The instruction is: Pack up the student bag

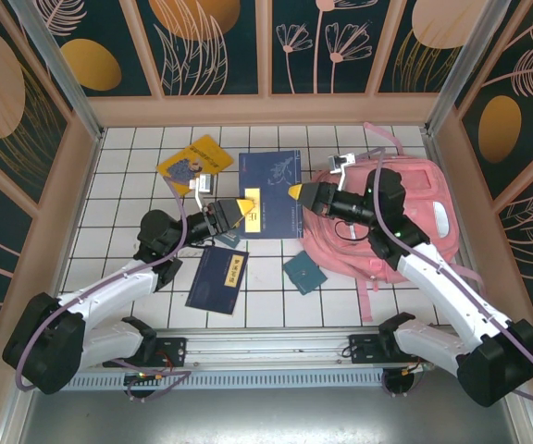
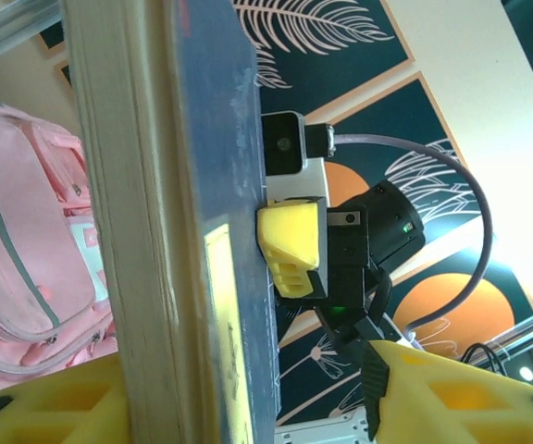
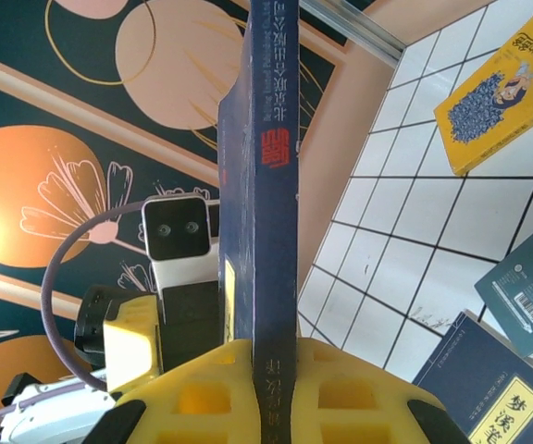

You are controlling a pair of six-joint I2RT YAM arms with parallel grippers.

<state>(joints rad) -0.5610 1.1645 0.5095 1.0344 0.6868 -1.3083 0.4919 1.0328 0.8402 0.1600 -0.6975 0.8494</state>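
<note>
The left pincer is closing on the left edge of a large navy book. The right pincer grips the opposite edge of the same book, so the book spans the gap between the two arms near the middle of the bench. In the right wrist view the spine stands upright between the yellow fingers. The left wrist view shows the page edge running up from its own fingers.

The student bag lies flat on the right side of the bench. Its left edge is just beside the held book, and the right arm crosses over it.

A yellow book lies at the far left, near the held book's corner. A smaller navy book sits near the front and a teal book lies just beside the bag's near corner. Bare tiles show along the left wall and the front rail.
</note>
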